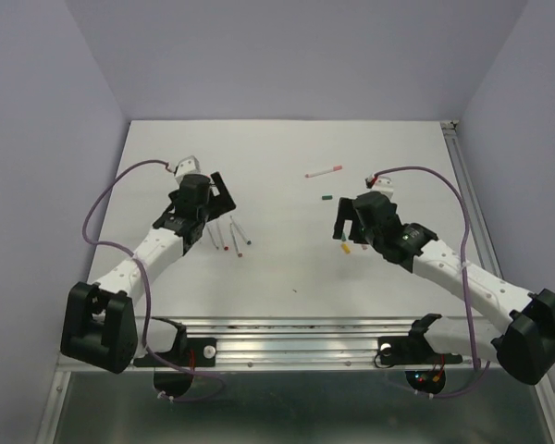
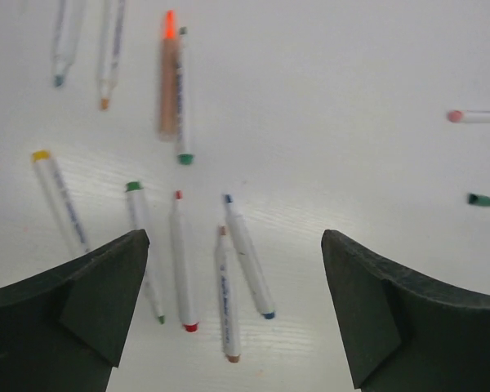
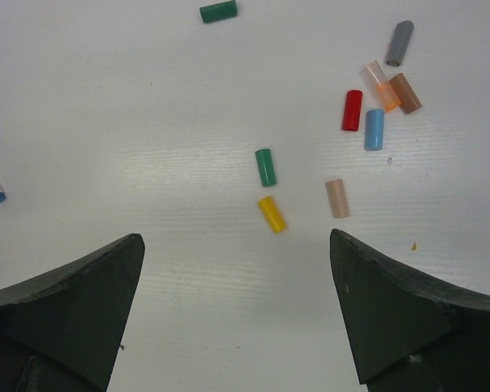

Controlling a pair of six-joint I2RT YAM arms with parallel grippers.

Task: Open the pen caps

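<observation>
The left gripper [image 2: 233, 241] hovered over the left part of the white table [image 1: 287, 277], its jaws spread wide with nothing between them. Below it lay a loose row of white pens [image 2: 180, 261], roughly parallel, showing yellow, green, red, blue and orange ends. Beyond them an orange pen [image 2: 169, 73] lay touching a green-tipped pen [image 2: 182, 98], with two more pens at the edge of that wrist view. The right gripper [image 3: 235, 241] hung over the right part of the table, its jaws likewise wide apart and gripping nothing. The pen caps [image 3: 374, 129] lay loose on the table under and ahead of it. A green cap [image 3: 265, 167] sat just beyond a yellow cap [image 3: 271, 214], with a pale pink cap [image 3: 336, 198] near them. Farther off, a red cap [image 3: 352, 110], a blue one, an orange cap [image 3: 381, 85] and a brown cap [image 3: 406, 92] clustered together, with a grey cap [image 3: 399, 42] just past them. A dark green cap [image 1: 326, 197] lay alone between the two arms, near a pink-ended pen [image 1: 324, 171] farther back.
</observation>
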